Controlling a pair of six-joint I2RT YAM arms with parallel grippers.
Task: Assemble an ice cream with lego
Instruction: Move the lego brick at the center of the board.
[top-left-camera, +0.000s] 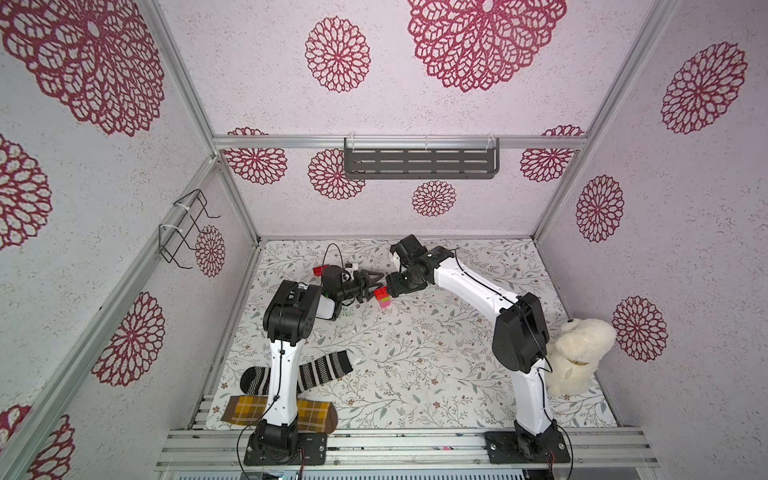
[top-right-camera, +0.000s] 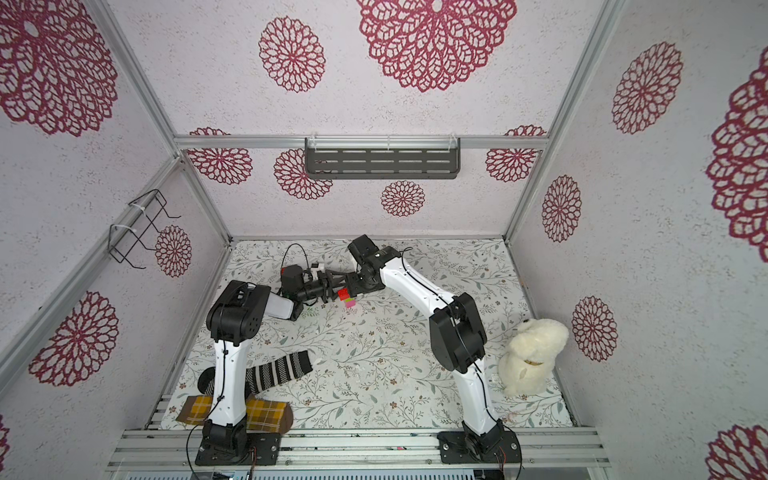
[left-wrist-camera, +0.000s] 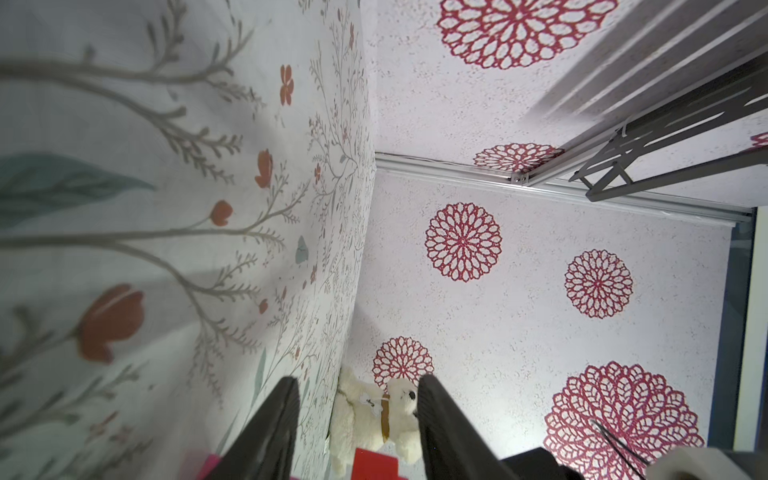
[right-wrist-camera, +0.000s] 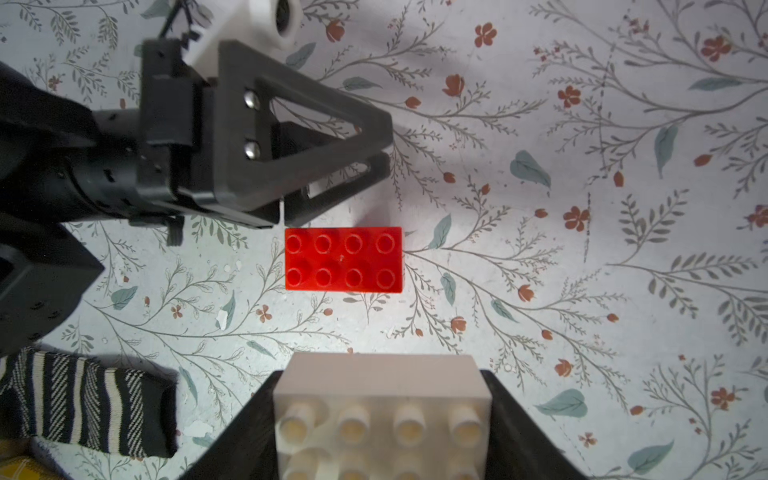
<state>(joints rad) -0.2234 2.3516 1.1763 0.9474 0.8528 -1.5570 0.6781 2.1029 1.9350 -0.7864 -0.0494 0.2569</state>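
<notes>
While the ice cream (top-left-camera: 383, 298) at mid-frame on the bench (top-left-camera: 415, 353) is only a pink, green and red stack, my right claw (right-wrist-camera: 380, 384) grips the white brick (right-wrist-camera: 380, 415) over it, not yet pressed on, my left claw (right-wrist-camera: 384, 149) lies beside it, gripping nothing, and a second red brick (top-left-camera: 319, 271) waits.

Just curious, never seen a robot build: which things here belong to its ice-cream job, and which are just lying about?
Job: red-green-pink stack, spare red brick, white brick in right gripper.
Lying about: striped sock, plaid sock, teddy bear.
</notes>
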